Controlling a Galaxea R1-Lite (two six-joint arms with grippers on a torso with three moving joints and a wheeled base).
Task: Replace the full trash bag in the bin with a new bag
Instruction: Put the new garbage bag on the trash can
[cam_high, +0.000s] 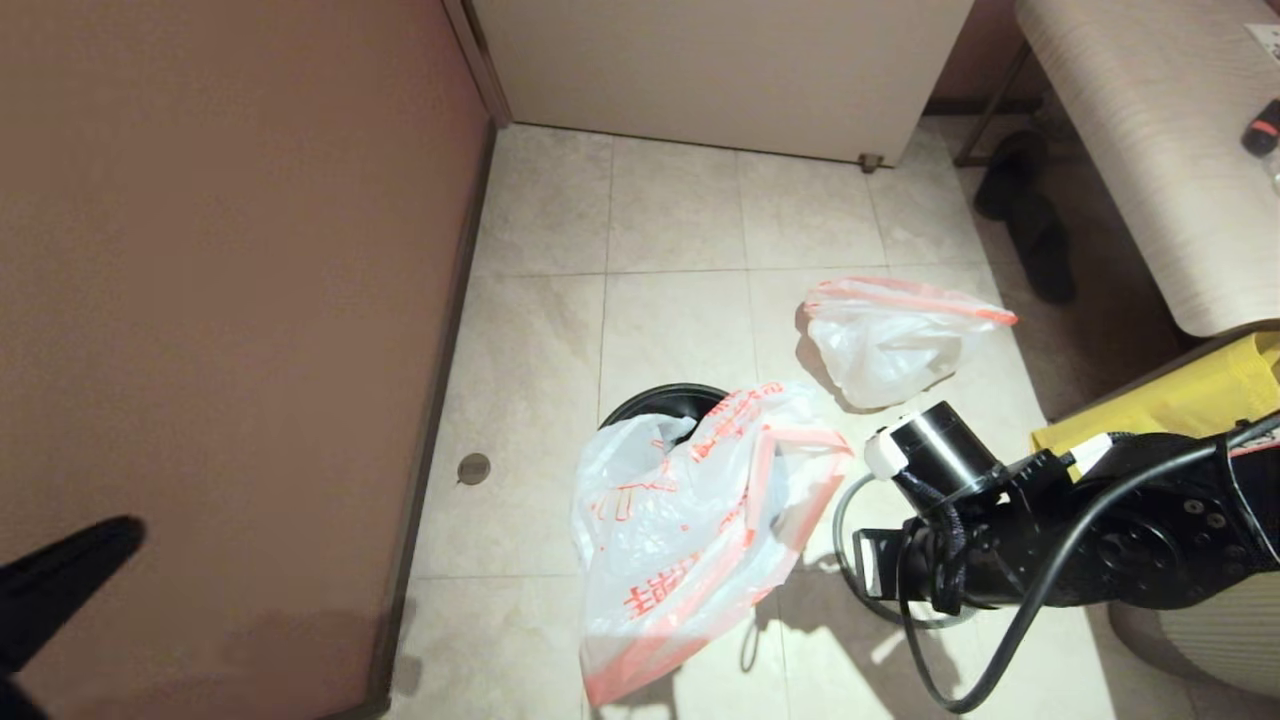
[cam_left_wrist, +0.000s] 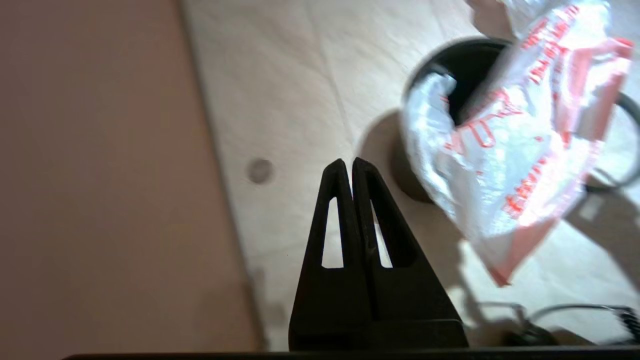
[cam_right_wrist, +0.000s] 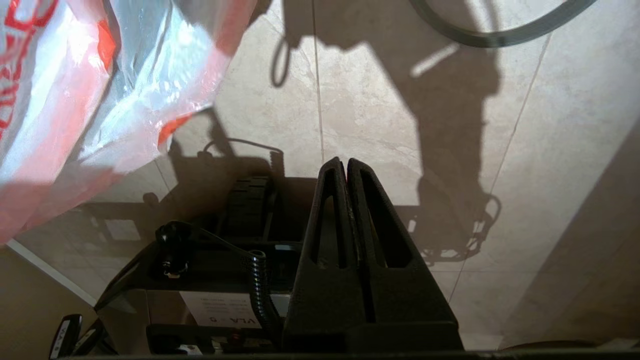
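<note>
The black bin (cam_high: 660, 398) stands on the tiled floor, mostly covered by the new bag (cam_high: 690, 520), which has red print. The bag drapes over the rim and spreads toward me; no gripper holds it. The left wrist view shows the bin (cam_left_wrist: 465, 65) under the bag (cam_left_wrist: 500, 150). The full trash bag (cam_high: 890, 340) lies on the floor behind and to the right. A thin grey rim ring (cam_high: 845, 520) lies right of the bin. My right gripper (cam_right_wrist: 346, 161) is shut and empty, beside the bag (cam_right_wrist: 75, 85). My left gripper (cam_left_wrist: 351, 162) is shut and empty, at the far left (cam_high: 115, 540).
A pink wall (cam_high: 200, 300) runs along the left, with a floor drain (cam_high: 474, 467) near it. A white panel (cam_high: 720, 70) closes the back. At the right are a bench top (cam_high: 1150, 150), dark slippers (cam_high: 1030, 220) and a yellow fabric bag (cam_high: 1180, 400). My own base (cam_right_wrist: 210, 280) is near the right gripper.
</note>
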